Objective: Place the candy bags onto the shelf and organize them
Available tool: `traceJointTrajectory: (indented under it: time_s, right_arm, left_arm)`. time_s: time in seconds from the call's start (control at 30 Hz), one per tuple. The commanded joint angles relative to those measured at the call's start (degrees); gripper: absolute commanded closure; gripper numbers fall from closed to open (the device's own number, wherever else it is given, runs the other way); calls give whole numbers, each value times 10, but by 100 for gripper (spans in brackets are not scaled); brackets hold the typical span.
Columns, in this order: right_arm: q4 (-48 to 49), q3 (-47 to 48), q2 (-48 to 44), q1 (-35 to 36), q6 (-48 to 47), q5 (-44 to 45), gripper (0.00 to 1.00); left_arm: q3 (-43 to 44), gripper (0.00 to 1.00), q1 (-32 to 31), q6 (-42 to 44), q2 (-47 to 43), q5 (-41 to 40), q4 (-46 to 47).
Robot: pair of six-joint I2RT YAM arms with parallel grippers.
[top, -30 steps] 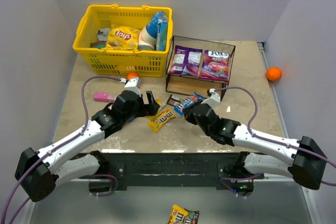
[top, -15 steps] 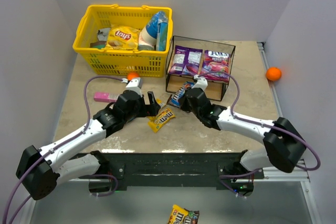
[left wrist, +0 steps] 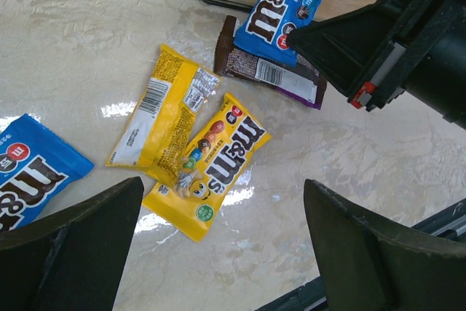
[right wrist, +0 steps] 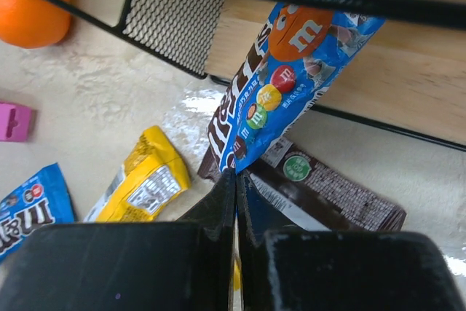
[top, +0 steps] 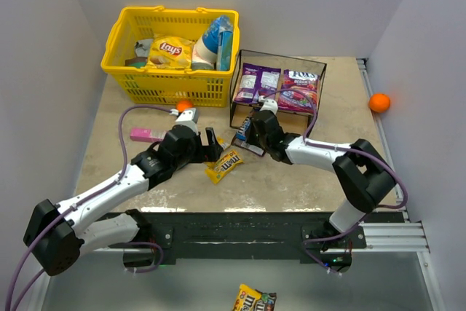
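The shelf [top: 317, 71] holds two purple candy bags [top: 256, 83] [top: 301, 90] on its top board. My right gripper [top: 250, 128] is shut on a blue M&M's packet [right wrist: 291, 71], whose far end pokes past the black frame over the lower wooden board [right wrist: 408, 78]. A brown packet [right wrist: 328, 191] lies on the table under it. My left gripper [left wrist: 224, 183] is open and empty, hovering over two yellow packets [left wrist: 222, 162] [left wrist: 164, 114]. Another blue packet [left wrist: 33, 176] lies to their left, hidden under the arm in the top view.
A yellow basket [top: 131, 81] with a Lays bag stands at the back left. A pink pack [top: 144, 135] lies left of my left arm. One orange ball [top: 184, 105] sits by the basket, another [top: 378, 102] at the far right. A packet [top: 255, 298] lies below the table's front edge.
My right gripper has carried the blue packet left and away from me, from the air in front of the shelf to the shelf's lower opening. The left arm has barely moved.
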Motion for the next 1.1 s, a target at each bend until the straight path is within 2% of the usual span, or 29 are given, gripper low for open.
traceJointTrajectory:
  time_s: [0.0,0.03,0.07,0.13,0.17,0.3,0.47,0.63,0.83,0.93,1.07]
  right_arm:
    - [27,27,3,-8,-25,23,98]
    - [27,27,4,-8,-24,27,95]
    - [21,27,3,-10,-20,44,85]
    - [16,25,0,-8,-13,52,78]
    - [18,21,-6,-8,-12,55,69]
    - [9,7,-26,-8,-1,58,57]
    - [-6,-11,-57,-8,16,52,59]
    - [-42,-46,-109,-8,50,48,63]
    - [-130,-76,-224,-8,66,46,62]
    - [-171,-89,-281,-9,67,48,60]
    - [-208,-101,-337,-8,73,42,58]
  left_arm:
    - [24,3,5,4,1,4,18]
    - [24,3,5,4,1,4,18]
    - [24,3,5,4,2,4,18]
    - [24,3,5,4,3,4,18]
    - [23,3,5,4,4,5,19]
    - [21,3,5,2,9,9,25]
    - [20,3,5,-16,36,31,55]
    - [33,6,5,-53,94,58,146]
    - [51,20,7,-132,205,53,243]
    - [44,30,10,-191,243,39,296]
    - [8,36,12,-301,283,24,401]
